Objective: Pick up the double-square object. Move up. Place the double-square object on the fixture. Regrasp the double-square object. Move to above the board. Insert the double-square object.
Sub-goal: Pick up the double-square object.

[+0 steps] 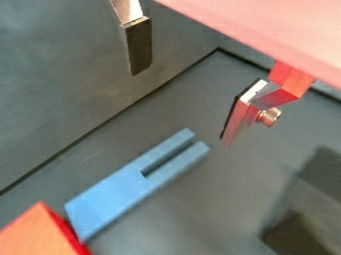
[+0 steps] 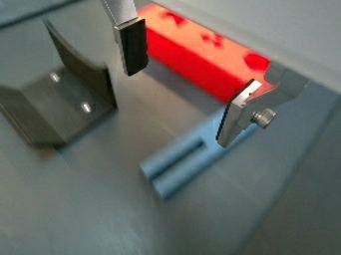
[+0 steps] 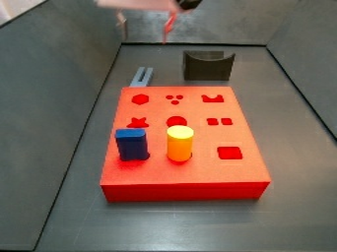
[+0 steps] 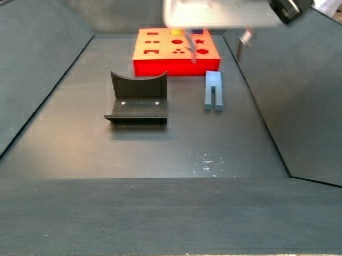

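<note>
Gripper [image 1: 186, 88] hangs wide open and empty above the double-square object [image 1: 134, 186] lying flat on the floor, in a wrist view. In a wrist view the bar lies between fixture [image 2: 60, 95] and board [image 2: 200, 55]. In a side view, yellow cylinder [image 3: 179, 144] and dark blue peg [image 3: 132, 144] stand in the board.

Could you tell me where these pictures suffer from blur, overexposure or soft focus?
In a side view the gripper is smeared and its body washed out pale at the frame's top edge; in the other, the gripper shows the same overexposure. In a wrist view the bar looks soft and the fixture slightly blurred. In the other wrist view the bar is sharper.
</note>
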